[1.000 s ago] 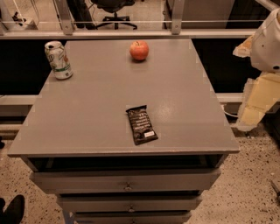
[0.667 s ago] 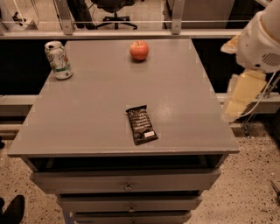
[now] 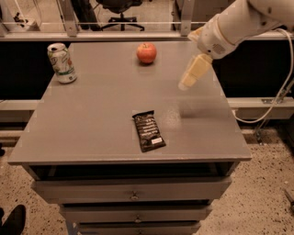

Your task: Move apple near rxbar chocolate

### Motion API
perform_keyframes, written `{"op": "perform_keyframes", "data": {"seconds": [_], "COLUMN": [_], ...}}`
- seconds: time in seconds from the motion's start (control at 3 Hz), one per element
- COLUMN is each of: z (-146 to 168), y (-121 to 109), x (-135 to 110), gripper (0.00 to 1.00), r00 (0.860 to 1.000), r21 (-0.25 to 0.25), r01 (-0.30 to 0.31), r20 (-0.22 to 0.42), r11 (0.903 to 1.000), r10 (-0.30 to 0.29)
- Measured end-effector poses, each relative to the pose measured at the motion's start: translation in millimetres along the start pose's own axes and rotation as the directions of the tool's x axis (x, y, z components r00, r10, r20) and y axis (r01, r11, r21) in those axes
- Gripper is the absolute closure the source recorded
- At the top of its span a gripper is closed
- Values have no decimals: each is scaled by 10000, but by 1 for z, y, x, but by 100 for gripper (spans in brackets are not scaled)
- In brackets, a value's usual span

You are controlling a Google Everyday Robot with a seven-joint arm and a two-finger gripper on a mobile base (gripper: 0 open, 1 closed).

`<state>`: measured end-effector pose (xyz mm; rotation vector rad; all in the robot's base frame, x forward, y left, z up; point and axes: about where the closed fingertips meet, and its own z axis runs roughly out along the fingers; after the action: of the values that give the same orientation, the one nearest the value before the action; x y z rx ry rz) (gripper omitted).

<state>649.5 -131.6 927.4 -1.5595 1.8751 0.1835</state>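
apple [image 3: 146, 53] sits on the worktop [image 3: 92, 137] close to the far edge, stem up. It is left of the pincer [image 3: 189, 75] in the camera view and a bit further back: near it but clearly apart, with nothing touching it. The chocolate bar [image 3: 148, 131] lies flat toward the near edge, below and left of the pincer and well apart from it. Its long axis runs roughly front to back with a slight tilt, and the white label is at the near end. Apple and bar are well apart, with bare grey surface between them. The pincer hangs in the air above the right-hand part of the worktop, angled down and to the left, carrying nothing that I can see. Can't tell whether it's open or closed from this angle. The white arm [image 3: 239, 23] comes in from the top right corner. A soda can [image 3: 61, 63] stands upright at the far left corner, the farthest item from the pincer, well left of the apple. Drawers [image 3: 133, 189] sit under the worktop, straight below the bar, and the top one looks slightly pulled out. A light cable [image 3: 281, 87] loops down on the right, behind and below the arm. An office chair [image 3: 120, 11] is in the background beyond the far edge.
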Motion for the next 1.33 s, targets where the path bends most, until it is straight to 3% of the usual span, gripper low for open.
{"op": "perform_keyframes", "data": {"seconds": [0.33, 0.67, 1.0, 1.33], "z": [44, 75, 103, 129], "y": [-45, -86, -114, -131], "x": [-16, -28, -30, -33], "gripper": [0, 0, 0, 0], "r00": [9889, 9607, 9262, 9062], "r21": [-23, 119, 206, 326], "r01": [-336, -932, -1706, -2290], "r20": [1448, 2638, 3445, 3720], "r11": [9994, 9956, 9851, 9729], "r10": [336, 868, 1532, 2008]}}
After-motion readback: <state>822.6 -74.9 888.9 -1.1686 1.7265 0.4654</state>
